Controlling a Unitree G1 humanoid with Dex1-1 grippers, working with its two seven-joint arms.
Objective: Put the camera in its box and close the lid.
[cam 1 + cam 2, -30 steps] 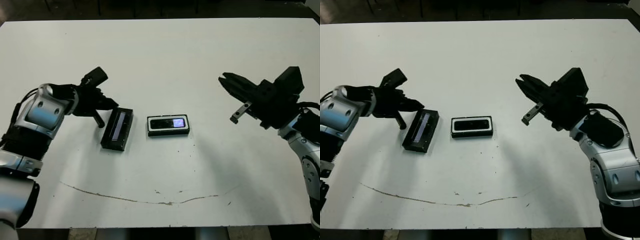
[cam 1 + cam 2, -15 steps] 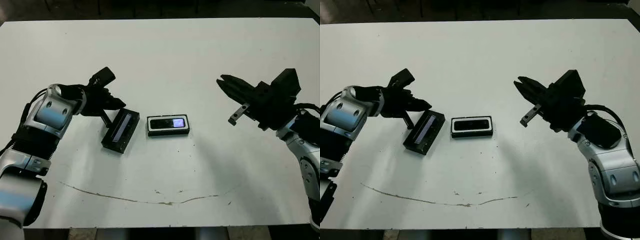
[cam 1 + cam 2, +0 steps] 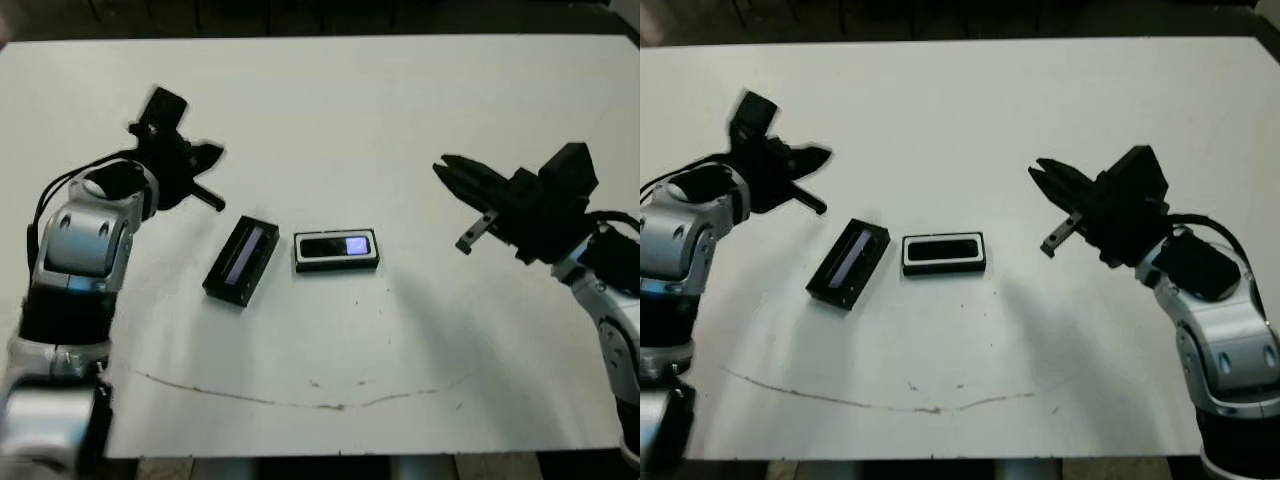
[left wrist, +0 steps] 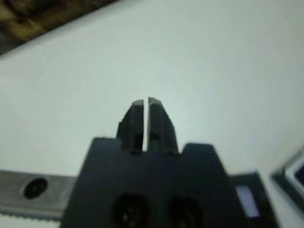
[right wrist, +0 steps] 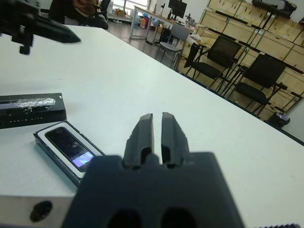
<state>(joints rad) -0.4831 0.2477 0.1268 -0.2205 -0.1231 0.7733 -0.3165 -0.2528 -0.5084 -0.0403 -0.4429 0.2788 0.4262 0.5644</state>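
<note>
The camera [image 3: 338,247], a slim black bar with a lit bluish screen, lies inside the box [image 3: 298,252], a white-lined black tray at the table's middle. The lid [image 3: 241,260], a black panel with a shiny window strip, lies flat and slanted just left of the box, not on it. My left gripper [image 3: 214,153] hovers shut beyond the lid's far-left side, clear of it and holding nothing. To the right of the box, my right gripper [image 3: 443,168] hangs shut above the table, pointing toward the far left. The right wrist view shows camera [image 5: 70,147], lid [image 5: 30,109] and shut fingers [image 5: 142,128].
The white table [image 3: 330,110] has a thin dark curved scuff line [image 3: 300,398] near its front edge. Chairs and wooden crates [image 5: 247,52] stand beyond the table in the right wrist view.
My left gripper has lifted away from the lid, moving back and to the left. The lid turned slightly under its earlier touch and now lies still. The right arm has barely moved.
</note>
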